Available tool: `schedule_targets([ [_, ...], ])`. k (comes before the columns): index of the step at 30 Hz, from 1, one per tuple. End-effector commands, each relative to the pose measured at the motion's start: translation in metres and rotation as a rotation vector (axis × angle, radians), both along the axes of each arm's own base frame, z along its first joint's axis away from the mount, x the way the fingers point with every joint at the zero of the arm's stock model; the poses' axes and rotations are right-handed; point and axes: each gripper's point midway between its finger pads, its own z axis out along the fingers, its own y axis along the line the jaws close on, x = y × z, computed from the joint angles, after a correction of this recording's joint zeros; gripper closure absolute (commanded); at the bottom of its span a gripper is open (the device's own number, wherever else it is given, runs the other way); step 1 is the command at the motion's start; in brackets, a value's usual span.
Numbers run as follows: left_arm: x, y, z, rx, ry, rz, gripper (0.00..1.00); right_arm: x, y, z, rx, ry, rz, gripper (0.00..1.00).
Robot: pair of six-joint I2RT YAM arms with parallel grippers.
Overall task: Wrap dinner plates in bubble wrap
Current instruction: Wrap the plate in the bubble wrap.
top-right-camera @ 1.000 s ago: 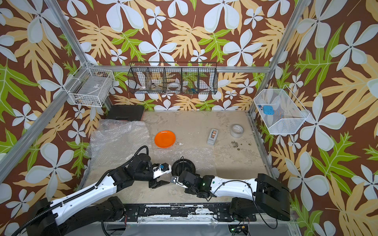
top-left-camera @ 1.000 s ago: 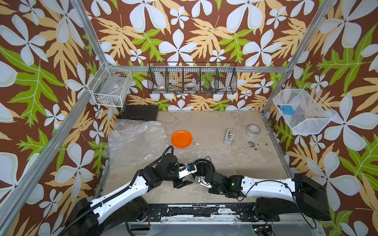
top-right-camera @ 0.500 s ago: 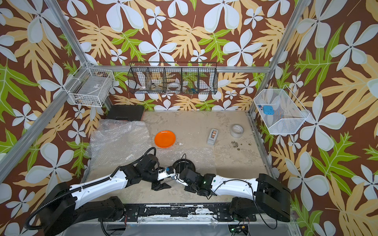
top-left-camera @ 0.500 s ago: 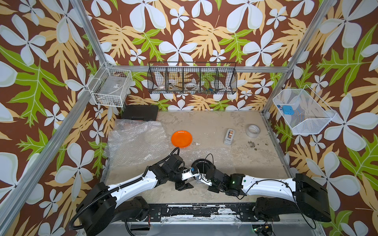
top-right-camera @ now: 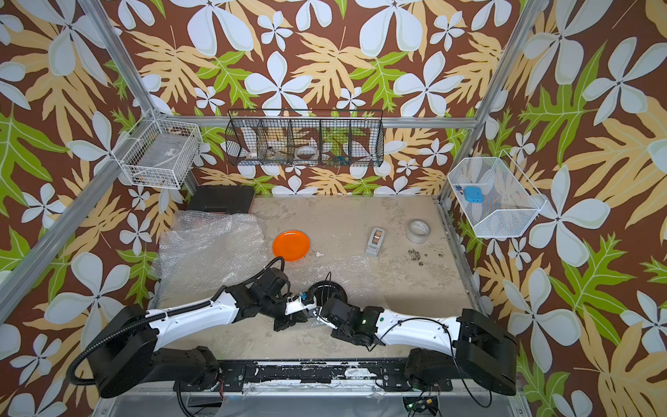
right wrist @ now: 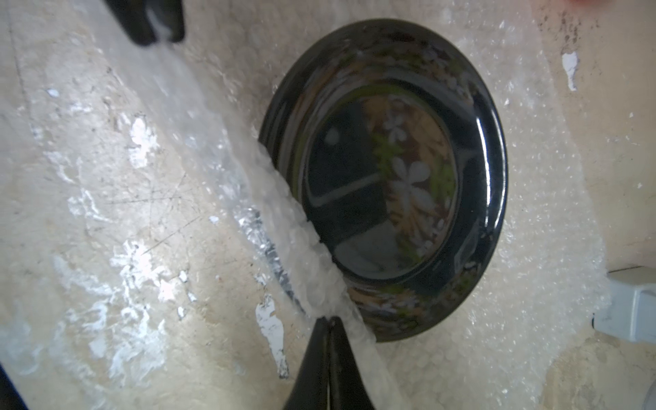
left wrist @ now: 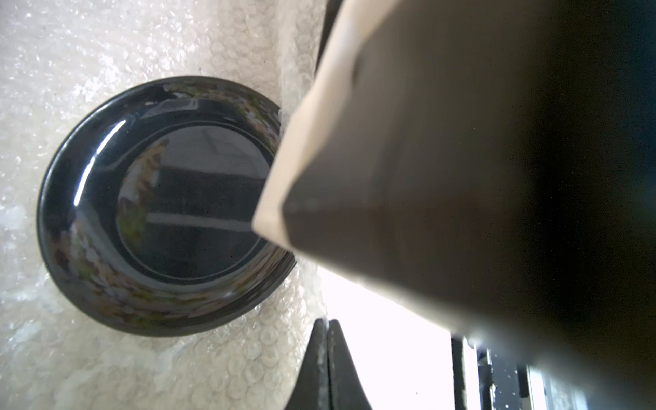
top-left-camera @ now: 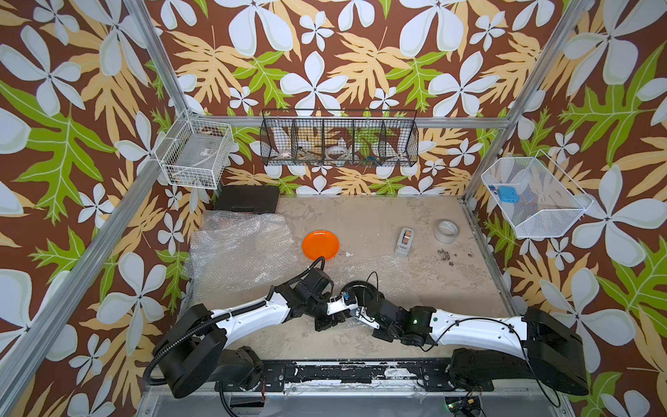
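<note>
A heap of bubble wrap (top-left-camera: 238, 249) lies far left, with the orange plate (top-left-camera: 320, 244) just right of it. Nearer, the left gripper (left wrist: 328, 322) is squeezed tight on the edge of another sheet (right wrist: 284, 220). The black plate (left wrist: 159, 213) lies on that sheet. The right gripper (right wrist: 329, 320) squeezes the same edge. Far right sit a tape holder (top-left-camera: 405, 241) and a tape roll (top-left-camera: 447, 231).

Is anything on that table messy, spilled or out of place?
Yes. Dark crumbs are scattered on the table near the tape roll, like a small spill, and a white fleck lies beside the orange plate. The table's surface also looks scuffed and patchy.
</note>
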Motion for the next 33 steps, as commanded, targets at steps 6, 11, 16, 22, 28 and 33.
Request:
schedule_targets([
  [6, 0.017, 0.026, -0.011, 0.142, -0.072, 0.099, 1.0, -0.008, 0.032, 0.039, 0.189, -0.008, 0.127, 0.69],
  [11, 0.03, 0.035, -0.006, 0.161, -0.106, 0.147, 1.0, -0.028, 0.042, 0.04, 0.242, 0.075, 0.206, 0.53],
  [16, 0.033, 0.04, 0.001, 0.145, -0.13, 0.161, 1.0, -0.006, 0.033, 0.029, 0.178, 0.012, 0.117, 0.52],
  [22, 0.038, 0.046, 0.004, 0.147, -0.177, 0.185, 1.0, 0.011, 0.027, 0.032, 0.213, 0.045, 0.065, 0.68],
  [28, 0.048, 0.046, 0.007, 0.142, -0.181, 0.217, 1.0, 0.001, 0.03, 0.027, 0.236, 0.133, 0.108, 0.81],
  [33, 0.051, 0.044, 0.008, 0.129, -0.154, 0.228, 1.0, -0.006, 0.034, 0.023, 0.248, 0.193, 0.121, 0.81],
])
